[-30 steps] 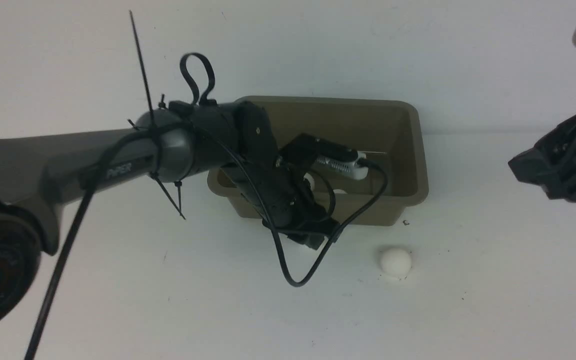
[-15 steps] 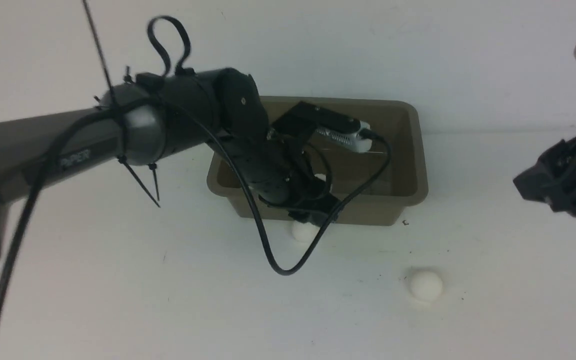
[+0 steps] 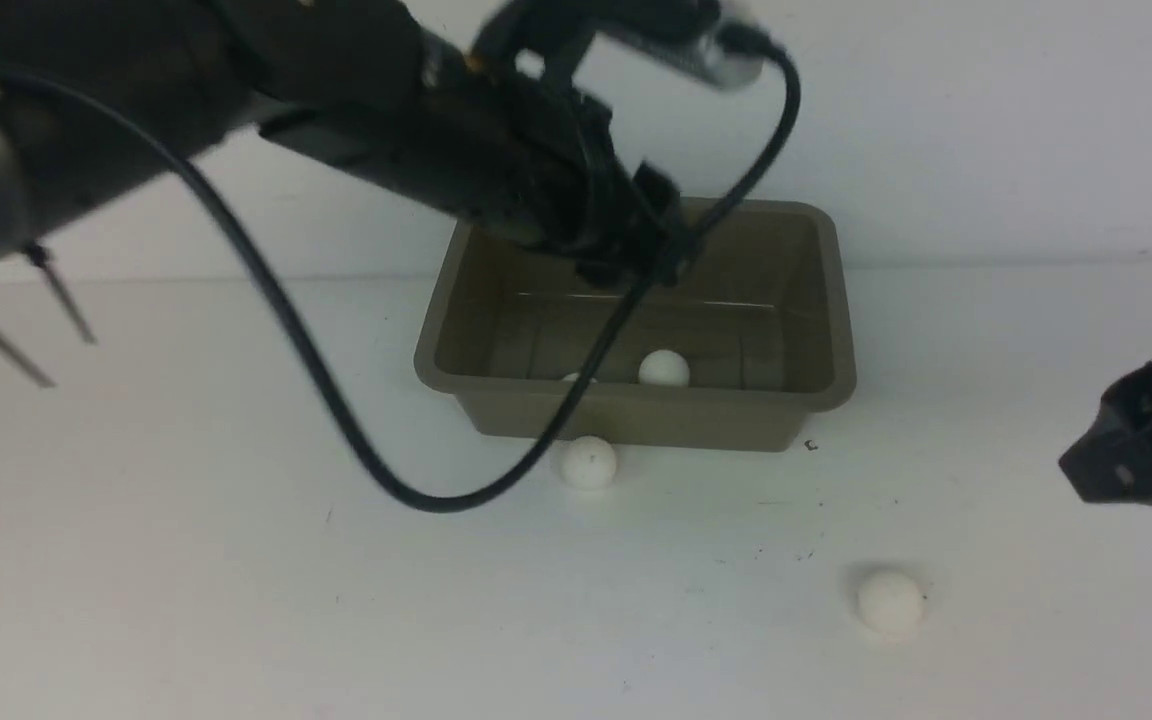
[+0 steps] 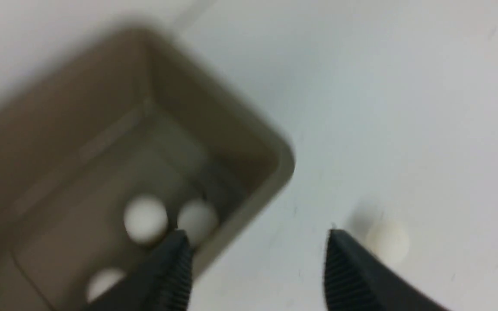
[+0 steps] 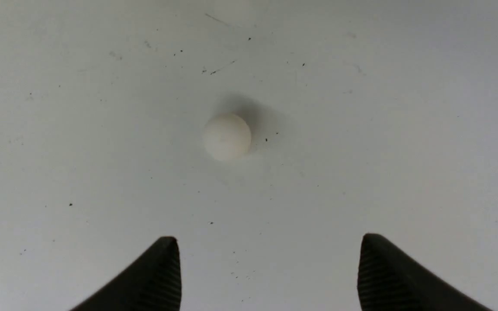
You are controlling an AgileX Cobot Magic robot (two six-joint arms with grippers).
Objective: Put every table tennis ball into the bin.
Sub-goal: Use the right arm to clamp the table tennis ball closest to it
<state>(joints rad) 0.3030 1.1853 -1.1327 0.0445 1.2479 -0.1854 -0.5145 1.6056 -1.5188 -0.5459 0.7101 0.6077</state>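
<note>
The taupe bin (image 3: 831, 300) stands mid-table. In the front view one table tennis ball (image 3: 663, 368) shows inside it and a second ball (image 3: 573, 378) peeks over the near wall. The left wrist view shows three balls in the bin (image 4: 231, 129), among them two side by side (image 4: 145, 218). A ball (image 3: 588, 463) rests on the table against the bin's front wall. Another ball (image 3: 889, 602) lies front right. My left gripper (image 4: 255, 235) hangs open and empty above the bin. My right gripper (image 5: 268, 237) is open above a ball (image 5: 226, 136).
The left arm's black cable (image 3: 356, 450) hangs in a loop above the table. The white table (image 3: 186, 580) ends at a back wall just behind the bin. Small dark specks dot the surface.
My left arm has risen from the bin's front wall to above the bin, and its jaws have opened. A ball now lies by the front wall. The front-right ball rolled nearer and rightward.
</note>
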